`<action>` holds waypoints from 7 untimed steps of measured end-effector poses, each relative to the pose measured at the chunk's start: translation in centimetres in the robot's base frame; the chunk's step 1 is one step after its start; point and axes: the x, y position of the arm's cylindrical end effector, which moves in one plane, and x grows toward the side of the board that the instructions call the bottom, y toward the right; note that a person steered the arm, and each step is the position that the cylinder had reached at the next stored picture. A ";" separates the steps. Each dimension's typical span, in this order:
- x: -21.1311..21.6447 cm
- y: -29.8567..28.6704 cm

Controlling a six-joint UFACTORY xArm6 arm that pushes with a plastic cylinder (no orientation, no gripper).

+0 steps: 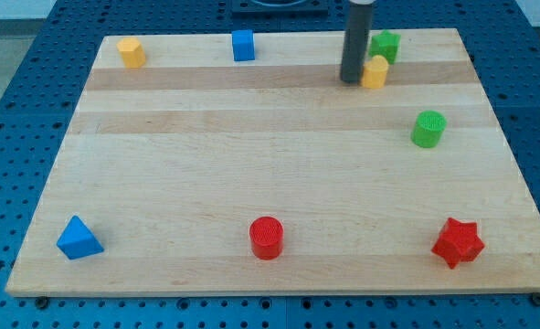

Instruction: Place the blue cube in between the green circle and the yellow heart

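Camera view shows you the wooden board (pixel 279 183) first, then the blocks. My tip (pixel 352 80), a plain rod with nothing to open or close, touches the yellow heart (pixel 375 71) on its left. The green circle (pixel 428 129) sits lower right. The blue cube (pixel 243 45) waits untouched near the top edge (probably next).

No text, label, brand, number or sign can be read anywhere in the view: nothing on the board (pixel 279 183), on any block, on the rod, or on the blue perforated surface (pixel 14 137) around the board.
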 end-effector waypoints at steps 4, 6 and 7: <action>-8.5 -5.8; -10.9 -16.0; -11.0 -17.9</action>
